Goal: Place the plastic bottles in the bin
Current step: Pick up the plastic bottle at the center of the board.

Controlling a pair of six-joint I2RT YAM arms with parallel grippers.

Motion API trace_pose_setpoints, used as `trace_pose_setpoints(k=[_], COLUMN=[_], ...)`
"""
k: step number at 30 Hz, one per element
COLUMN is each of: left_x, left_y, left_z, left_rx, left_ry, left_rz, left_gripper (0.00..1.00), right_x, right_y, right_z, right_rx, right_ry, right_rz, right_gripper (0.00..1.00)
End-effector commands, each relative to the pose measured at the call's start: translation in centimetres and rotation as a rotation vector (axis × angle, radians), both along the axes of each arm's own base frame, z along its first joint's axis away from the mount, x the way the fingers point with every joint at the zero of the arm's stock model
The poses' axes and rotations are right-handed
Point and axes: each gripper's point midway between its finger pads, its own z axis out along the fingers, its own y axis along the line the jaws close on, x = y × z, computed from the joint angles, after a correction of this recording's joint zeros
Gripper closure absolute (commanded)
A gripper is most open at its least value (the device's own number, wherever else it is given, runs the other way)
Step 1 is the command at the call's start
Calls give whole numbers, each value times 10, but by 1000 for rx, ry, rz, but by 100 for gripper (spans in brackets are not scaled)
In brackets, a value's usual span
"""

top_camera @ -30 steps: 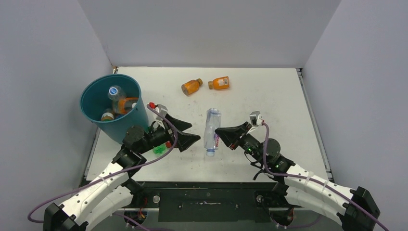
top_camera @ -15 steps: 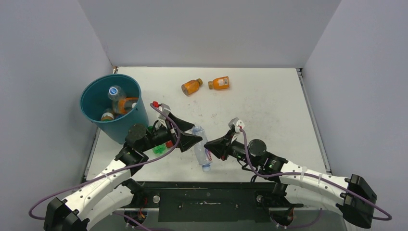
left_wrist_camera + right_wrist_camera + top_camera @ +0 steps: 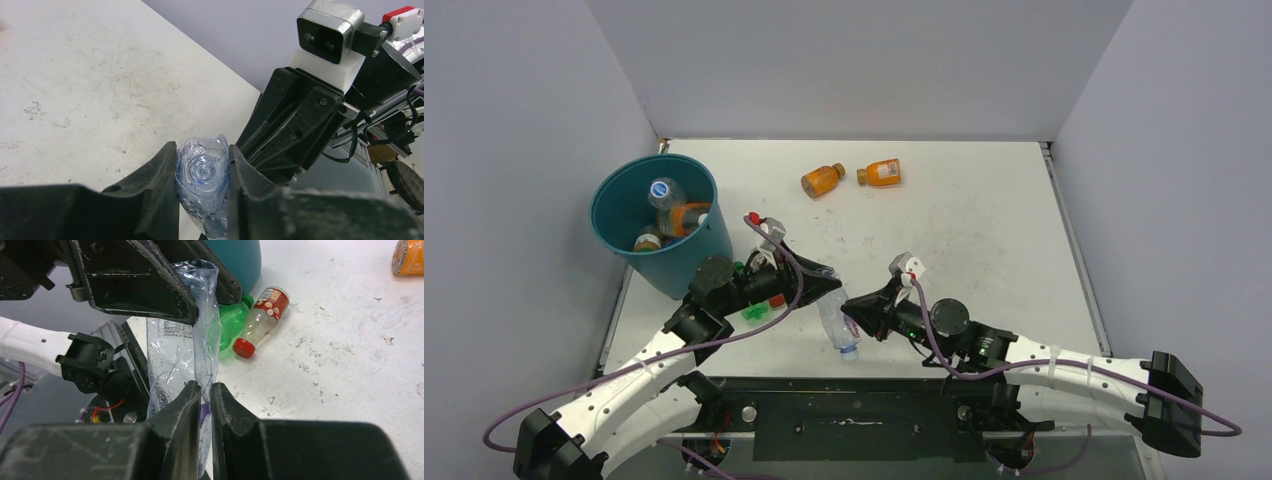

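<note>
Both pincers clench one crumpled clear plastic bottle (image 3: 834,322) near the worktop's near edge. The left pincer (image 3: 201,161) grips its base end and the right pincer (image 3: 205,388) pinches its flattened body. The round teal plastic bin (image 3: 686,262) stands by the left edge, with other plastic bottles (image 3: 669,205) inside.

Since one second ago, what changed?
The right end effector carried the clear bottle left, toward the near edge, into the left end effector, which closed on its base end; both grip it now. The two orange bottles and the bin stayed put.
</note>
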Motion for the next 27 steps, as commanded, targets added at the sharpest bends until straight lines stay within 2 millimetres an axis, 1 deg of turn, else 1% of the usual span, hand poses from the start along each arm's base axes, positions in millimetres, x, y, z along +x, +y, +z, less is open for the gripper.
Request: trace_pose_setpoints(k=[1, 2, 5, 6, 7, 8, 10, 11, 12, 14, 17, 19, 23, 25, 27], left_x=[-6, -6, -7, -4, 0, 4, 11, 15, 18, 27, 44, 49, 51, 51, 49], left_y=[-3, -3, -2, 0, 3, 7, 16, 22, 31, 51, 82, 90, 94, 93, 88], left_z=[27, 28, 34, 39, 44, 51, 69, 74, 84, 99, 115, 125, 141, 144, 144], left_rx=[-33, -37, -70, -95, -128, -179, -325, -415, -530, -723, -928, -989, -1085, -1106, -1102], left_ry=[-80, -84, -94, -98, -85, -70, -8, 35, 90, 136, 162, 161, 163, 170, 176], left_rz=[-35, -37, -26, 2, 38, 75, 149, 184, 212, 287, 429, 465, 474, 479, 478], left_gripper=[98, 100, 100, 100, 100, 100, 100, 100, 100, 100, 100, 100, 100, 100, 100], right_x=[6, 6, 4, 3, 3, 3, 4, 4, 4, 4, -4, -7, -5, -3, 1], right_y=[4, 4, -2, -7, -13, -21, -39, -49, -59, -78, -97, -101, -97, -94, -84], right_z=[36, 39, 45, 49, 53, 57, 66, 72, 78, 86, 97, 98, 94, 94, 93], right_rx=[82, 84, 96, 113, 130, 152, 214, 263, 316, 430, 586, 624, 637, 653, 645], right_ry=[-52, -48, -32, -26, -26, -26, -37, -46, -55, -75, -136, -159, -173, -176, -181], right_rz=[-39, -44, -58, -73, -91, -113, -156, -180, -203, -241, -230, -224, -222, -228, -229], right_gripper=[95, 90, 32, 18, 7, 1, 9, 10, 10, 10, 10, 10, 10, 10, 10])
